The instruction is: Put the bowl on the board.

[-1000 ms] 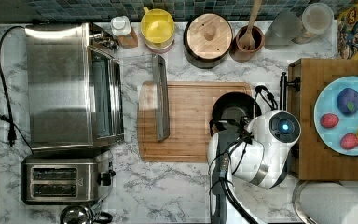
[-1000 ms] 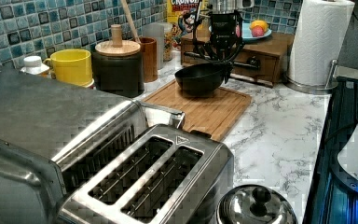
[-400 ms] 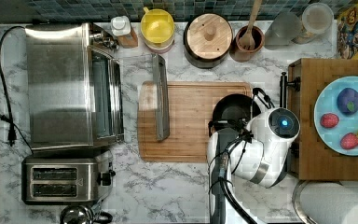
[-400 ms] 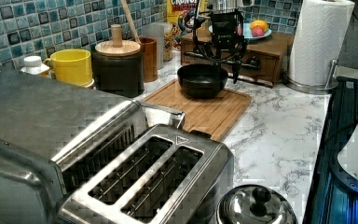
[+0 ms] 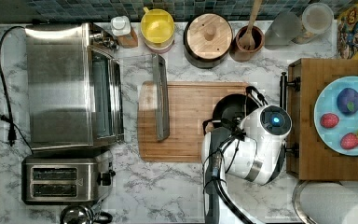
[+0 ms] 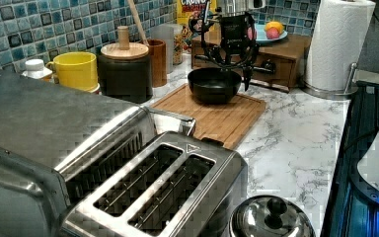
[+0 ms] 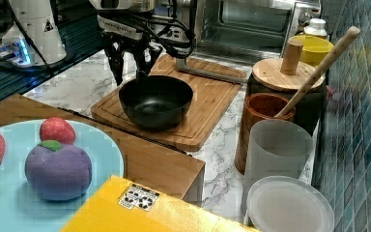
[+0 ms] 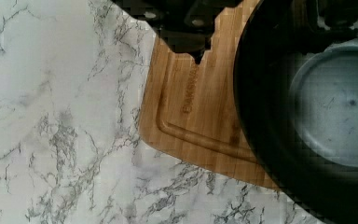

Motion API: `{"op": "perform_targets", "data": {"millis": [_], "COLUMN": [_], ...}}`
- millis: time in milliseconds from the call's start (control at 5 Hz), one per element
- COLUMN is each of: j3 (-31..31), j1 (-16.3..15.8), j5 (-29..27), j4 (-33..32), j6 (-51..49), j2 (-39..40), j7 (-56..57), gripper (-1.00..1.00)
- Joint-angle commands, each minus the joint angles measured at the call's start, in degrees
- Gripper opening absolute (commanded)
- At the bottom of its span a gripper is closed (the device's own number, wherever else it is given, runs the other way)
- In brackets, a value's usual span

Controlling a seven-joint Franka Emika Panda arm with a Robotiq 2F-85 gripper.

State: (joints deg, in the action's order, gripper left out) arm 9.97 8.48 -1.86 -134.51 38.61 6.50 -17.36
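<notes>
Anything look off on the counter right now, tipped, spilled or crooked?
Nothing is spilled or tipped. The bowl sits upright on the board, near the corner by the wooden tray. One oddity: the toaster oven's open door overhangs the board's far end.

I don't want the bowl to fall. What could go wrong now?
The bowl sits on the board near the end facing the wooden tray, not in the middle. The end effector hovers above its rim, part open. If the arm comes down sideways instead of straight, a finger could catch the rim and tip or drag the bowl off that end.
</notes>
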Motion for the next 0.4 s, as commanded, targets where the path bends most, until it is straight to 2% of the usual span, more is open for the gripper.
{"op": "perform_targets", "data": {"millis": [200, 400], "j3": [1.25, 0.67], "j1": [-1.53, -0.96], "j5": [0.98, 1.03], "j4": [6.26, 6.27], "j6": [1.31, 1.31], "j2": [-2.49, -2.5], "j7": [-3.64, -3.68], "gripper": [0.0, 0.0]}}
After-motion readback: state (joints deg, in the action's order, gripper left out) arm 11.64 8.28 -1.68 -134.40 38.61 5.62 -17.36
